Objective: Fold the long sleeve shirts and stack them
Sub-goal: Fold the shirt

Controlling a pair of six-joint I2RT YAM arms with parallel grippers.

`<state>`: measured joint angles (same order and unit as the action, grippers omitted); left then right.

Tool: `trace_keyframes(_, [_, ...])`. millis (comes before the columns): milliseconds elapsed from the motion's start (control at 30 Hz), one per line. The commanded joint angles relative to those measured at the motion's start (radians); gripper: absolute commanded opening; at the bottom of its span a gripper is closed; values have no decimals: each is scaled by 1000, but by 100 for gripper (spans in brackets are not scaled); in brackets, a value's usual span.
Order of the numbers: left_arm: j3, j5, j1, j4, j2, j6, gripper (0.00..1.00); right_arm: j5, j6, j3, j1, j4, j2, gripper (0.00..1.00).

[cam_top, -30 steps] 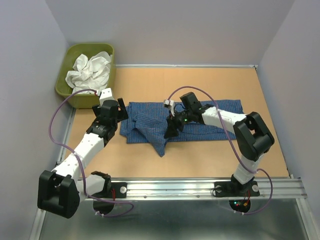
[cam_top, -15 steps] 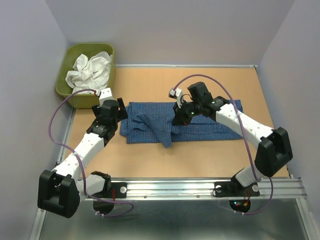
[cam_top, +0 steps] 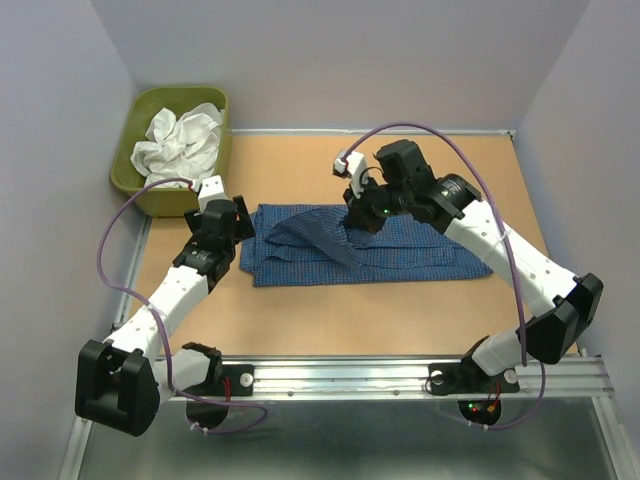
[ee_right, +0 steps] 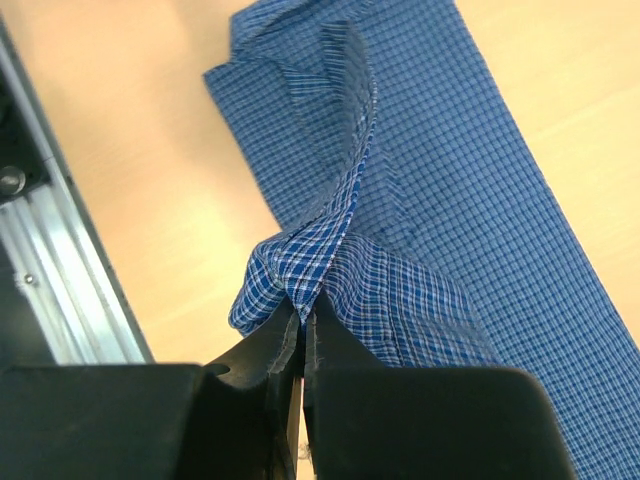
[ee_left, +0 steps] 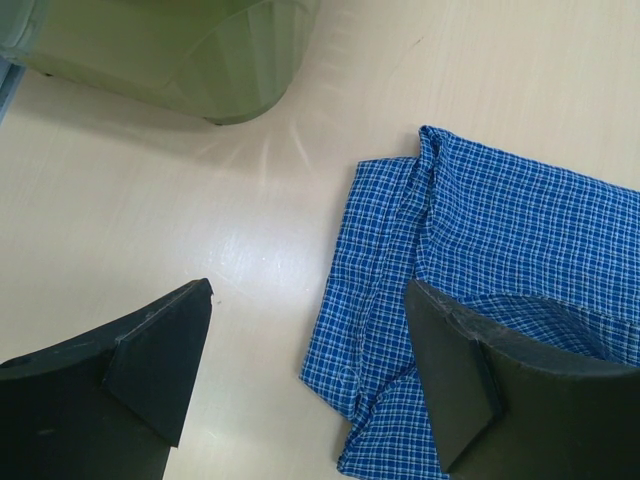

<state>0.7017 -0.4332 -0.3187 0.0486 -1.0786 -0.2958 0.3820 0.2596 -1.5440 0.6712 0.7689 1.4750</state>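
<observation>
Blue checked shirt [cam_top: 400, 262] lies banded left to right across the table [cam_top: 300, 320]; your right gripper [ee_right: 301, 312], clamped on a raised fold near its middle, is the nearer arm, while your left gripper [ee_left: 310, 300] hovers wide open, empty, at its left end.

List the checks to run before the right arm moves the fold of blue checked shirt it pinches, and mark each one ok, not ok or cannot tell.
1. Grip: the right gripper is shut on a lifted fold of the blue checked shirt: ok.
2. Free arm: the left gripper is open and holds nothing, over the shirt's left end: ok.
3. Shirt's left end smooth: not ok, it is creased and bunched.
4. Other cloth clear: the white garment lies in the green tub: ok.
5. Number of layers in the pinch: cannot tell.
</observation>
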Motion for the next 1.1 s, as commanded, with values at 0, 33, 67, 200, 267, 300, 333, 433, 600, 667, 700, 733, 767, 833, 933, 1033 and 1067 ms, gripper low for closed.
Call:
trace_keyframes(0, [33,-18,1,-33,26,6,87,-5,7,-88,63,76,5,1])
trace_keyframes(33, [33,-19,1,-33,28,4,86,1,4,-85,85,79,5,1])
trace_keyframes(67, [32,-21,1,-33,28,3,85,6,4,-84,96,84,7,1])
trace_keyframes(200, [30,-30,1,-33,37,0,83,31,-11,-74,146,142,13,1])
trace_keyframes(267, [27,-30,1,-33,39,-2,82,29,-20,-73,183,164,18,1])
trace_keyframes(300, [28,-27,1,-33,42,-3,82,34,-26,-70,195,187,25,1])
trace_keyframes(333, [28,-24,1,-33,40,-3,82,34,-31,-65,220,194,28,1])
trace_keyframes(433, [32,0,1,-36,39,-6,80,34,-49,-28,258,199,42,1])
trace_keyframes(600, [38,50,1,-42,39,-29,79,55,-57,-24,306,231,61,1])
trace_keyframes(667, [50,89,1,-44,34,-37,78,64,-59,-27,312,251,58,1])
trace_keyframes(700, [59,105,1,-43,23,-49,78,83,-57,-27,314,266,51,1])
trace_keyframes(733, [76,119,1,-43,14,-58,77,92,-59,-24,318,276,51,1])
trace_keyframes(767, [87,149,1,-44,-7,-65,77,112,-54,-19,318,286,50,1])
trace_keyframes(833, [120,197,1,-75,-38,-81,76,121,-54,-5,324,316,47,1])
trace_keyframes(933, [159,247,-3,-81,-119,-109,75,126,-56,42,327,323,24,1])
trace_keyframes(1033, [202,307,-42,-90,-202,-131,73,138,-59,88,327,320,1,1])
trace_keyframes(1067, [217,318,-74,-96,-242,-137,72,147,-60,105,327,314,-5,1])
